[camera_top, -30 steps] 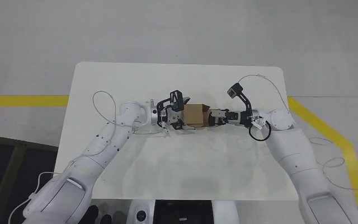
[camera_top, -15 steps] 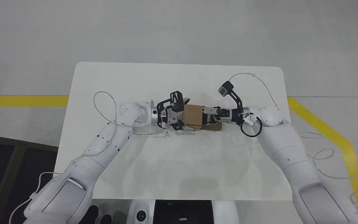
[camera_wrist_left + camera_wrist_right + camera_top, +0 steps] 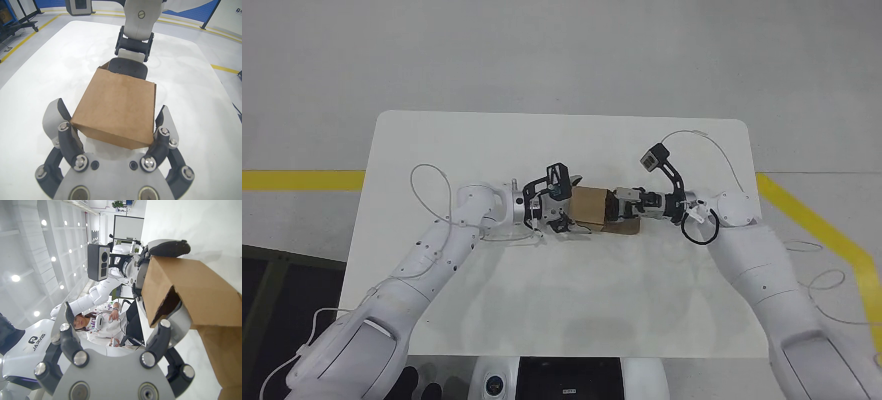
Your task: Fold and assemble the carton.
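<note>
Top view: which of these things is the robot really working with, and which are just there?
In the job:
carton, one end between the left gripper's open fingers
right gripper, open, partly inside the carton's open end

Just there:
white table under it all
yellow floor line beyond the table

Brightness: bright and even in all views, white indoor light.
Source: rows of round ceiling lamps [image 3: 43,222] in the right wrist view, each with a small bloom.
Glare: the white desk [image 3: 37,79] is close to washed out.
Shadows: soft and faint; the carton [image 3: 198,285] is dark inside its open end.
Distortion: the wrist views bend the desk's edges.
</note>
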### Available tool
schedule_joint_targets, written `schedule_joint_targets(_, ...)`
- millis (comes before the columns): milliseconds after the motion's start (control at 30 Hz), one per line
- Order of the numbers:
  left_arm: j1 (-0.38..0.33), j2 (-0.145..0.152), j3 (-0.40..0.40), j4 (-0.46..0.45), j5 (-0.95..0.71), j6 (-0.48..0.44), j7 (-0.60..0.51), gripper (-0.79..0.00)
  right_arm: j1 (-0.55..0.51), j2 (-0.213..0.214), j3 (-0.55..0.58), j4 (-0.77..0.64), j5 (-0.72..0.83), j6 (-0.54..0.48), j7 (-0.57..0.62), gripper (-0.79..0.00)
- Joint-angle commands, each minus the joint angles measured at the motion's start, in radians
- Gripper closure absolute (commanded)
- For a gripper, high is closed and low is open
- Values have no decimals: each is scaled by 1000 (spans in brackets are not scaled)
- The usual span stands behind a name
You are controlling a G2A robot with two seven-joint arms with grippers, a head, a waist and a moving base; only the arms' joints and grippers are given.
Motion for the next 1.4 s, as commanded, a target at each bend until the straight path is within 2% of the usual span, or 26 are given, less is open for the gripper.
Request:
schedule_joint_targets(0, 0, 0, -2, 1, -1, 0, 0, -785, -17, 15, 27, -24, -7, 12, 12, -785)
schedule_joint_targets(167, 1, -2, -2, -2, -3, 0, -2, -785, -47, 46, 87, -56, -28, 11, 11, -785)
schedule_joint_targets(300, 2, -3, -3, -3, -3, 0, -5, -785, -34, 55, 98, -51, -57, 0, 0, -785)
schedule_joint_targets(767, 11, -4, -12, -12, 0, -3, -8, -785, 104, 18, -42, 58, -117, -3, -3, -785)
schedule_joint_targets(1000, 16, -4, -15, -14, 1, -3, -11, -785, 115, 24, -88, 39, -122, 41, 41, -785)
schedule_joint_targets(1367, 19, -7, -16, -18, 6, 0, -17, -785, 106, 24, -123, 50, -59, 41, 41, -785)
